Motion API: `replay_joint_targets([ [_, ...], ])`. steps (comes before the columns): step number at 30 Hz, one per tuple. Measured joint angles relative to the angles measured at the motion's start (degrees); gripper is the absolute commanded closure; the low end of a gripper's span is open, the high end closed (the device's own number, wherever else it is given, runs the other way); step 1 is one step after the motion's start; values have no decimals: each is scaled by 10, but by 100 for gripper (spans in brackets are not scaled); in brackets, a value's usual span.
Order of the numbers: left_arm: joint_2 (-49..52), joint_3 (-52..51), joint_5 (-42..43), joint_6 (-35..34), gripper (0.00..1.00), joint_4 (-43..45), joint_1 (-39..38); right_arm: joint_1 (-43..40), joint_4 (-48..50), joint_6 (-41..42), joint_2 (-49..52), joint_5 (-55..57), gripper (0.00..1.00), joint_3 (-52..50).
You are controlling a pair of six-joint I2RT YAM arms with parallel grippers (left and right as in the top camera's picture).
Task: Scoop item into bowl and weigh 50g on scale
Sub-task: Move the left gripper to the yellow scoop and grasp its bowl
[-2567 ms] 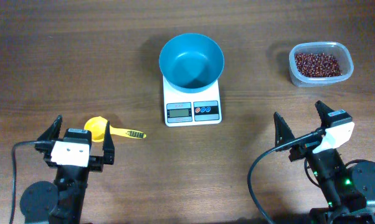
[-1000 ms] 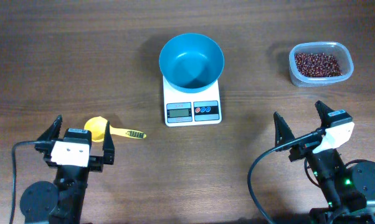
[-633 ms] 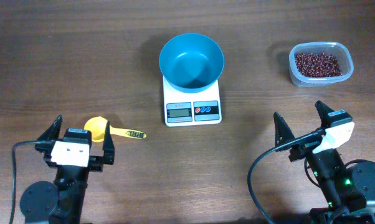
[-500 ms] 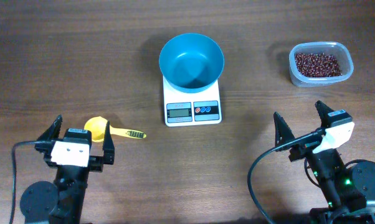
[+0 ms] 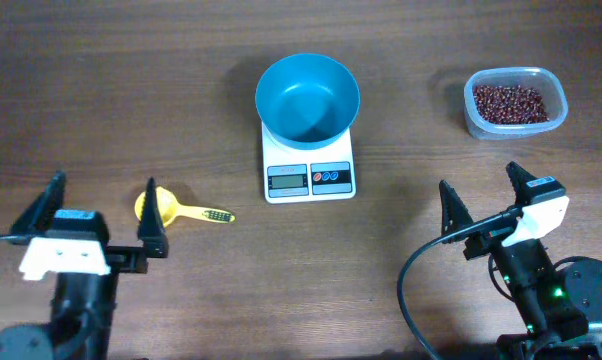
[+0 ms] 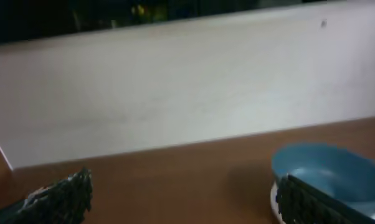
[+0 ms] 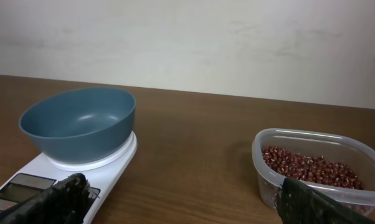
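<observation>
**A:** Where are the many small dark red-brown beans (image 5: 513,103)?

**B:** We see them in the clear plastic tub with rounded corners (image 5: 511,132), far away on the right.

**A:** And the round, deep teal-blue plastic bowl (image 5: 308,97)?

**B:** It sits on the small white square scale (image 5: 309,178), in the middle of the brown wooden table (image 5: 131,80).

**A:** What about our hands?

**B:** Our left gripper (image 5: 104,182) is near us on the left. Its fingers are spread wide and hold nothing. The little yellow plastic scoop (image 5: 186,211) lies on the table, well below its fingers. Our right gripper (image 5: 477,176) is near us on the right, spread wide too, with nothing in it, well apart from the tub.
</observation>
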Motion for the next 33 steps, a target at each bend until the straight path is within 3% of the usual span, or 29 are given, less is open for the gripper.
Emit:
replay_joint_targets([
  [5,34,158,0,-4,1,-93,0,0,0,0,0,0,1,0],
  [8,129,245,0,-4,1,-159,0,0,0,1,0,0,2,0],
  [12,328,412,0,-4,1,-284,0,0,1,0,-1,0,1,0],
  [15,401,499,0,-4,1,-399,0,0,0,0,-1,0,1,0],
  [20,405,508,33,-4,1,-525,0,0,0,0,-1,0,1,0],
  [23,405,508,70,-4,1,-545,0,0,0,0,-1,0,1,0],
  [25,405,508,165,-4,0,-541,0,0,1,0,-1,0,1,0],
  [26,405,508,218,-4,11,-542,0,0,1,0,-1,0,1,0],
  [29,405,508,312,-6,2,-537,0,0,1,0,-1,0,1,0],
  [31,409,508,299,-33,1,-536,-1,0,1,0,-1,0,1,0],
  [33,429,508,206,-117,1,-536,-2,0,0,0,-1,0,1,0],
])
